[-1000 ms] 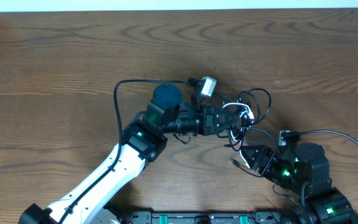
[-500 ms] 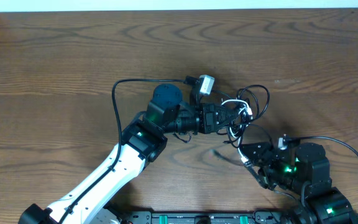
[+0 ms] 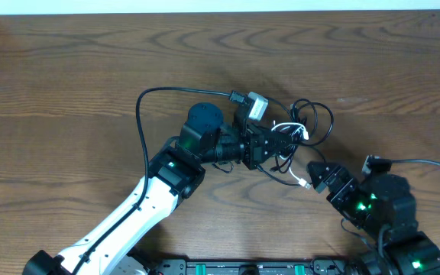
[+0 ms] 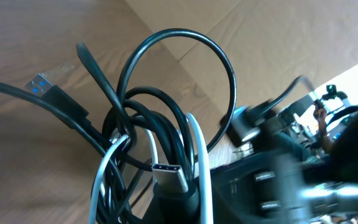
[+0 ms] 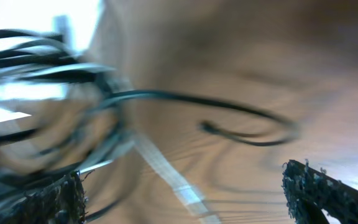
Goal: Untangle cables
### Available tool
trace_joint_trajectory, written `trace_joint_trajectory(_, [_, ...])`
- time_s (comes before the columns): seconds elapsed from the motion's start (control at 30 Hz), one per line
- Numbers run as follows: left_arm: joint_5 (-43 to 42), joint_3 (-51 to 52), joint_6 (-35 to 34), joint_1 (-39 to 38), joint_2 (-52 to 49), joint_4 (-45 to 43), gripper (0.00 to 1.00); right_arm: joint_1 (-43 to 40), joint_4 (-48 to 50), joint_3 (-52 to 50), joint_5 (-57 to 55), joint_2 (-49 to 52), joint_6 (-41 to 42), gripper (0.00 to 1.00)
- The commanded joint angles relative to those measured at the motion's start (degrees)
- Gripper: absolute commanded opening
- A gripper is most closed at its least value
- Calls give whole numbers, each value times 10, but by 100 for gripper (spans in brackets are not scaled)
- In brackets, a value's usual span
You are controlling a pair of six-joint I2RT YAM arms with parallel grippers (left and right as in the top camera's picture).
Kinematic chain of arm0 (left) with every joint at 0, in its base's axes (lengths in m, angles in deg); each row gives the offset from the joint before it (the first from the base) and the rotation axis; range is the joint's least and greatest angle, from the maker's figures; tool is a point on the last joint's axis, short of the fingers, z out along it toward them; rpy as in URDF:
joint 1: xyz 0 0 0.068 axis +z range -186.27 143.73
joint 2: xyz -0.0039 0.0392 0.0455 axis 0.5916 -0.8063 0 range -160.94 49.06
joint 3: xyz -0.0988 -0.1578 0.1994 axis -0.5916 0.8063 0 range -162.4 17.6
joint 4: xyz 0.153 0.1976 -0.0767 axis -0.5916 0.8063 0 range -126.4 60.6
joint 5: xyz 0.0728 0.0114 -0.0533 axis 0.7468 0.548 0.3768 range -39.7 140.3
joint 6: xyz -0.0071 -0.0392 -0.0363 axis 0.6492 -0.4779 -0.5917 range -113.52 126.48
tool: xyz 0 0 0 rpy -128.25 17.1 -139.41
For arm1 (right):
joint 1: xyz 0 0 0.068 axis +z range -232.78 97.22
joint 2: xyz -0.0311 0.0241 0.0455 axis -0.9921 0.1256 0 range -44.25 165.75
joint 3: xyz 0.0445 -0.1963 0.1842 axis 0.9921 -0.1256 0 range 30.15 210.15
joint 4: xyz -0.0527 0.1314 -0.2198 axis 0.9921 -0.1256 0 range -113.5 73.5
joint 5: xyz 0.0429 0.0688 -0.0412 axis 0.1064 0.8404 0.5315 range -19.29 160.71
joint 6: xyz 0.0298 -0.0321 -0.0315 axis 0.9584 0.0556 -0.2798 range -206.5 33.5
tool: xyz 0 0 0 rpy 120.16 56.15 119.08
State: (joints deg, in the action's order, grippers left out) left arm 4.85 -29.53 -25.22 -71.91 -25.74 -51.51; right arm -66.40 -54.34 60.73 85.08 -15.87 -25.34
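**Several cords in one knot, held from one side only**

Several thin, flexible black and white cables [image 3: 295, 131] sat bunched just right of the middle of the brown wooden table [image 3: 67, 76]. Black loops bulged toward 1 o'clock, and one white strand trailed toward 5 o'clock, ending in a small white plug end [image 3: 304, 183].

The left gripper [image 3: 275, 147] met the knot from its 9 o'clock side. Its wrist view showed the strands drawn into a tight bunch at the lower edge, so the claw looked clamped on them, though its fingers themselves were out of frame. A silver USB-C plug [image 4: 166, 177] hung in the middle of that bunch. A blue-tongued USB-A plug [image 4: 40, 81] stuck out at 10 o'clock.

The right gripper [image 3: 314, 174] was moving at the knot's 5 o'clock, just beside the white plug end. Its fingers [image 5: 48, 199] were spread wide, with nothing gripped between them. That view was badly blurred.

These cords looked light and limp, likely to slide through a loose pinch and to tighten if pulled across a loop. The rigid plug ends seemed the surest handholds. The free white end looked best, to be drawn outward along its own line while the other claw anchored the bunch.
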Motion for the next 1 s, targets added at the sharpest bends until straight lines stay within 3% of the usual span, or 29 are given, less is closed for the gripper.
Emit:
trace_joint_trajectory(0.0, [1, -18, 43, 3, 3, -3, 8, 5, 29, 16, 117, -2, 13, 99])
trace_joint_trajectory(0.03, [1, -17, 43, 4, 3, -3, 8, 5, 37, 15, 135, -2, 30, 96])
trace_joint_trajectory(0.1, [1, -17, 42, 3, 3, -3, 8, 5, 21, 15, 135, -2, 80, 67])
trace_joint_trajectory(0.33, [1, -17, -51, 3, 3, -4, 8, 5, 25, -22, 128, -2, 263, 72])
trace_joint_trajectory(0.43, [1, -17, -52, 3, 3, -4, 8, 5, 46, -33, 128, -2, 289, 76])
trace_joint_trajectory(0.63, [11, -17, -68, -22, 3, -6, 8, 5, 72, -55, 130, -2, 334, 73])
trace_joint_trajectory(0.73, [45, -17, -68, -42, 3, -6, 8, 6, 83, -60, 135, 0, 335, 71])
trace_joint_trajectory(0.83, [55, -17, -68, -51, 3, -6, 7, 6, 84, -60, 138, 4, 319, 60])
trace_joint_trajectory(0.97, [54, -17, -32, -52, 3, -1, 8, 6, 85, -60, 95, 5, 198, 53])
